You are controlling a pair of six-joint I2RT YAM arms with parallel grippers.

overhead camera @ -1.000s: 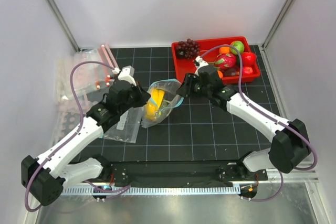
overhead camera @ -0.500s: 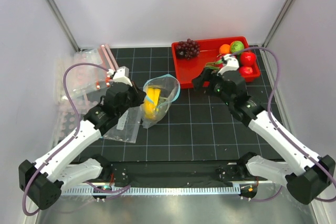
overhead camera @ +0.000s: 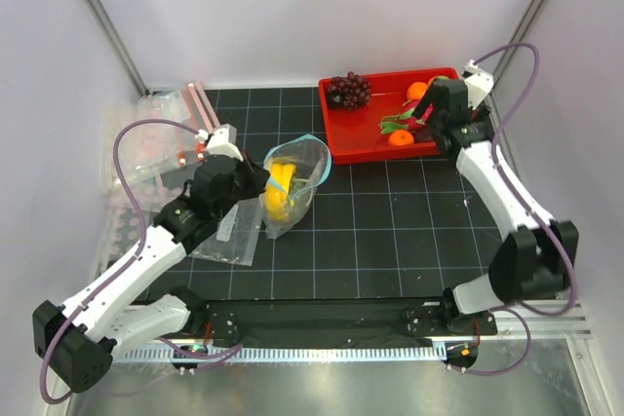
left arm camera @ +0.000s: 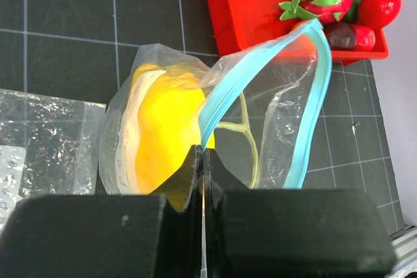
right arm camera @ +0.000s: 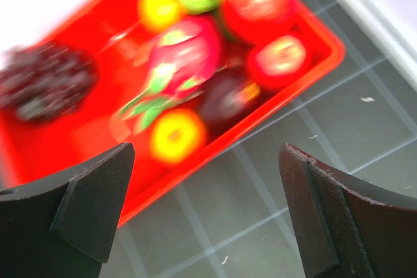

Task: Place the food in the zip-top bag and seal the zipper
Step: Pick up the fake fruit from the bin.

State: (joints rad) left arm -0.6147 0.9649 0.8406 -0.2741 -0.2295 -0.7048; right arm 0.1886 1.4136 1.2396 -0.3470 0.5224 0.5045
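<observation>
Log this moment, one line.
left gripper: shut on zip-top bag rim | mouth open, banana inside | right gripper: open, above red tray

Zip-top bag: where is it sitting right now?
Top view: the zip-top bag stands left of centre on the black mat, beside the near-left corner of the red tray, its side pinched by the left gripper.
</observation>
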